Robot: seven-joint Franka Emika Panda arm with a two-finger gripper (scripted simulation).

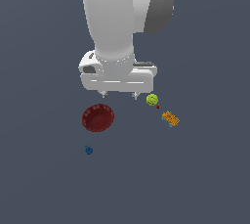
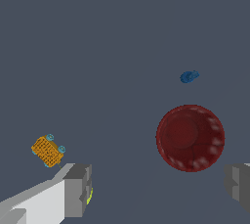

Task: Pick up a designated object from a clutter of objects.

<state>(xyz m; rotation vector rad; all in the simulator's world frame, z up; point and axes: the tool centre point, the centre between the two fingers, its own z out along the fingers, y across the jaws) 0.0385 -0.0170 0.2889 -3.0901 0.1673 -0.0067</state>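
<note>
The designated object, a tiny dark-blue knobbly thing [image 1: 89,150], lies alone on the grey floor, nearer the camera than the dark red ridged bowl [image 1: 98,118] in the exterior view. It also shows in the wrist view [image 2: 189,76], just beyond the bowl [image 2: 190,137]. My gripper [image 1: 119,94] hangs above the floor behind the bowl, well away from the blue object. Its fingers [image 2: 75,189] stand wide apart with nothing between them, so the gripper [image 2: 157,189] is open and empty.
A yellow-green ball [image 1: 152,100] lies at the exterior view's right of the gripper, with a tiny red speck [image 1: 157,106] beside it. An orange block with cyan bits [image 1: 170,118] lies further right and shows in the wrist view [image 2: 48,150]. The ball is mostly hidden behind one finger there.
</note>
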